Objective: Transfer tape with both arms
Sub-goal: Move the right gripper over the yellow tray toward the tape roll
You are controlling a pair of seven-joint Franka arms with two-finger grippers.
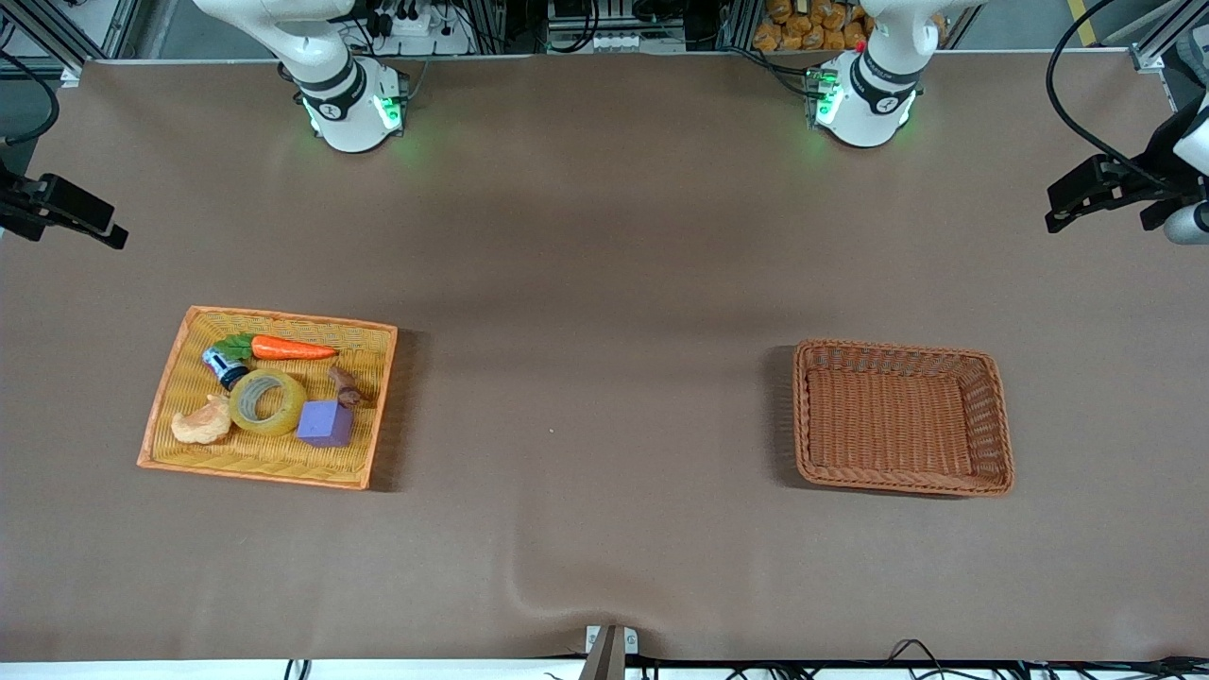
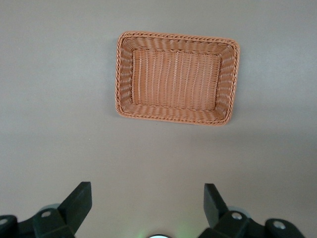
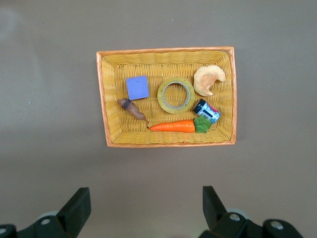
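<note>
The tape [image 1: 285,416] is a yellowish translucent roll with a grey core. It lies flat in the orange-rimmed yellow tray [image 1: 274,469] toward the right arm's end of the table. In the right wrist view the tape [image 3: 161,95] lies between a purple cube [image 3: 137,88] and a tan croissant toy [image 3: 209,79]. My right gripper [image 3: 145,193] is open and empty, high above the table beside the tray. My left gripper [image 2: 147,191] is open and empty, high above the table beside an empty brown wicker basket [image 2: 125,74].
The tray also holds a carrot toy [image 1: 291,348], a small dark jar [image 1: 224,365], a brown twig-like toy [image 1: 345,385], the cube [image 1: 326,422] and the croissant toy [image 1: 201,422]. The brown basket [image 1: 988,416] sits toward the left arm's end. My black grippers stick in at both table ends.
</note>
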